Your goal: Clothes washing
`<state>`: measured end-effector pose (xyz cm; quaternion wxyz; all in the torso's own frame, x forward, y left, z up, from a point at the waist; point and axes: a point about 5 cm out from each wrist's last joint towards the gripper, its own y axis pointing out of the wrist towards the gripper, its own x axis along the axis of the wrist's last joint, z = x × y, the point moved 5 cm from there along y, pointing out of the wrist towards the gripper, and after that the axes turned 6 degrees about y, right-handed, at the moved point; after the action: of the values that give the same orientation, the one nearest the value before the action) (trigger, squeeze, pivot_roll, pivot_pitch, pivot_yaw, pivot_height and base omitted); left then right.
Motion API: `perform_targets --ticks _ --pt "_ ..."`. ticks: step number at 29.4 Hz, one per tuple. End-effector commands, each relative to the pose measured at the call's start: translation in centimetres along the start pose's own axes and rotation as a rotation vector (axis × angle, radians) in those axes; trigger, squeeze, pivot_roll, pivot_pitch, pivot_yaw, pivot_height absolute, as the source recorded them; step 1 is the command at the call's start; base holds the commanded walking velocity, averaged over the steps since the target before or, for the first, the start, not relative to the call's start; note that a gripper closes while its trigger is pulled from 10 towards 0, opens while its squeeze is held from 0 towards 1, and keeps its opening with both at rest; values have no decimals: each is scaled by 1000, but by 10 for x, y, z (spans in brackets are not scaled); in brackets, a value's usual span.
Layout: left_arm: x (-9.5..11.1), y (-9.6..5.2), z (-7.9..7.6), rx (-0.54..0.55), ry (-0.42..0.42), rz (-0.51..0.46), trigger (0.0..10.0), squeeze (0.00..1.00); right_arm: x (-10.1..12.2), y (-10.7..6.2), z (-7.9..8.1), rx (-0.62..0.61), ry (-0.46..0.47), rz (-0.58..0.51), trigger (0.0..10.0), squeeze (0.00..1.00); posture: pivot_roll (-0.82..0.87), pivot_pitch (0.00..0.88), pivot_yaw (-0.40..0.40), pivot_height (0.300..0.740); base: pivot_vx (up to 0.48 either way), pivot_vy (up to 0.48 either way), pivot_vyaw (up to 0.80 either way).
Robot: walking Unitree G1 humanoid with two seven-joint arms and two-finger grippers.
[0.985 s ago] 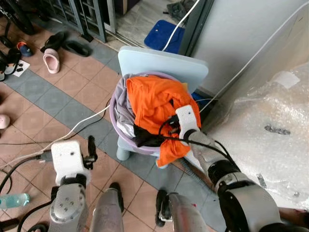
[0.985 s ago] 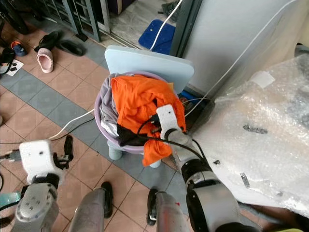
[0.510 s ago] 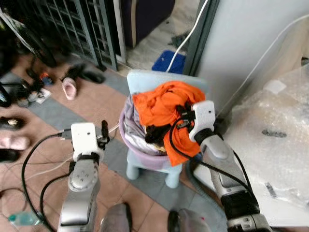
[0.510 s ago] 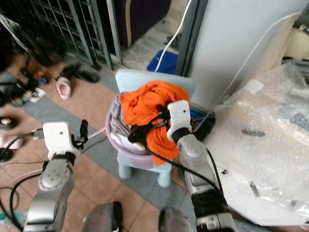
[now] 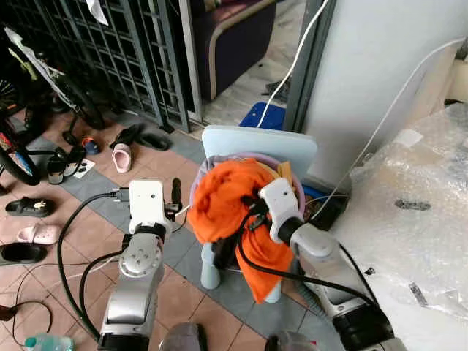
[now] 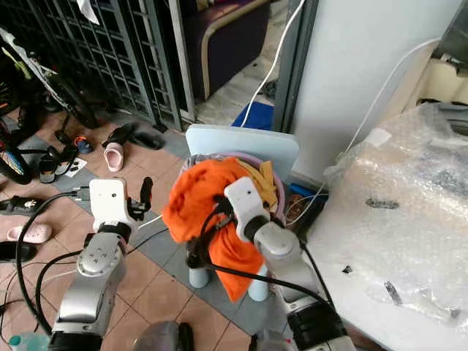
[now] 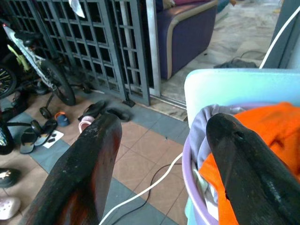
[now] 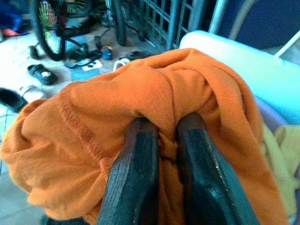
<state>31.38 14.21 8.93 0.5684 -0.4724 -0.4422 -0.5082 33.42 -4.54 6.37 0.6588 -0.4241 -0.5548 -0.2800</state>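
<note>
Over purple basin [image 5: 298,191] on blue stool [image 5: 257,141]: right fingers [image 8: 140,159] pinch orange garment [image 5: 223,205]; left fingers [image 7: 236,154] spread, apparently empty.

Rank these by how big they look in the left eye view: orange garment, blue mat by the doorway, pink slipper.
1. orange garment, held up by the right gripper, nearest the camera so it looks biggest.
2. blue mat, farther off and partly hidden by the chair.
3. pink slipper, clearly smallest.

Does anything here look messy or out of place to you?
The lilac basin of laundry sits on a small blue chair, and the orange garment pinched in the right pincer droops over its edge. Shoes lie scattered on the tiles.
</note>
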Motion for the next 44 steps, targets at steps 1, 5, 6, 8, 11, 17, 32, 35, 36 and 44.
perform_targets --ticks 1,5,6,8,11,17,32,35,36,44 --pt "-2 -3 -6 -15 9 8 10000 0 28 16 1 -52 -12 -87 0 0 -2 0 51 740 0 0 0" --pt "-3 -6 -4 -16 20 5 10000 0 54 32 -11 -162 31 -159 0 0 15 0 42 740 0 0 0" --pt "-3 -7 -3 -12 23 7 10000 0 60 33 -14 -177 32 -177 0 0 15 0 42 740 0 0 0" --pt "-4 -7 -1 -6 25 9 10000 0 65 34 -17 -190 33 -192 0 0 16 0 37 740 0 0 0" --pt "-5 -7 2 5 25 11 10000 0 53 37 -21 -197 14 -125 10000 1000 15 0 30 740 0 0 0" --pt "-7 -9 -3 4 17 20 10000 0 -18 21 -43 -253 -30 157 10000 1000 4 0 31 740 0 0 0" --pt "-10 -11 0 -17 39 34 10000 0 -1 -29 -62 -191 -40 36 10000 1000 -16 8 57 740 0 0 0" --pt "-11 -12 -1 -21 41 37 10000 0 -12 -34 -70 -210 -49 90 10000 1000 -16 7 61 740 0 0 0" --pt "-11 -12 -1 -22 41 37 10000 0 -19 -35 -73 -222 -30 119 10000 1000 -13 7 63 740 0 0 0" --pt "-7 -12 4 -15 54 29 10000 0 -59 -31 -77 -273 18 291 10000 1000 9 9 61 740 0 0 0"
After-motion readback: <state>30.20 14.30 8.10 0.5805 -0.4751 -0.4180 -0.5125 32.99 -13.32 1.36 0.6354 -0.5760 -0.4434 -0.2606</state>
